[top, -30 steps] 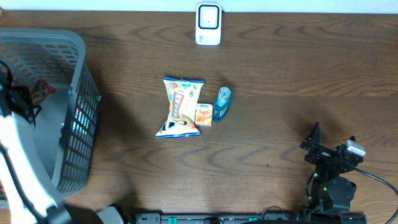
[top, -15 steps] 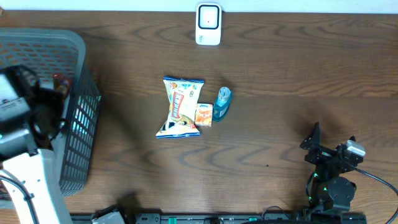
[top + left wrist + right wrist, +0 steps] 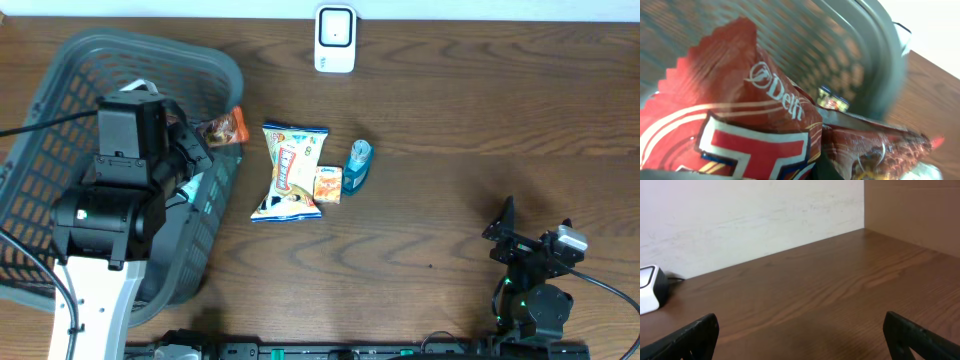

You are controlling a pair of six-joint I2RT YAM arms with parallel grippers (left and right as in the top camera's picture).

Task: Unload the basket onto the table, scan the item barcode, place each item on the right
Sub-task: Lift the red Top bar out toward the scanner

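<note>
The left fingers (image 3: 208,135) pinch the red shiny snack packet (image 3: 755,115) above the grey plastic basket (image 3: 150,44) edge. The right fingers (image 3: 533,228) are spread wide, holding nothing. Next, I think: lower the packet into the grey basket and open the left fingers.

Surfaces as seen from beside the bench: the table (image 3: 450,200) has a brown wood-grain top, smooth with a low satin sheen. The basket (image 3: 40,150) is grey moulded plastic lattice, matt. The red packet (image 3: 740,115) is glossy printed film, creased, with a saw-toothed sealed edge. The snack bag (image 3: 290,172) is shiny, crinkled film. The scanner (image 3: 335,38) has a smooth white plastic shell. The right gripper (image 3: 800,330) has matt black fingers (image 3: 695,337). The wall (image 3: 740,220) is off-white, matt and lightly scuffed.
</note>
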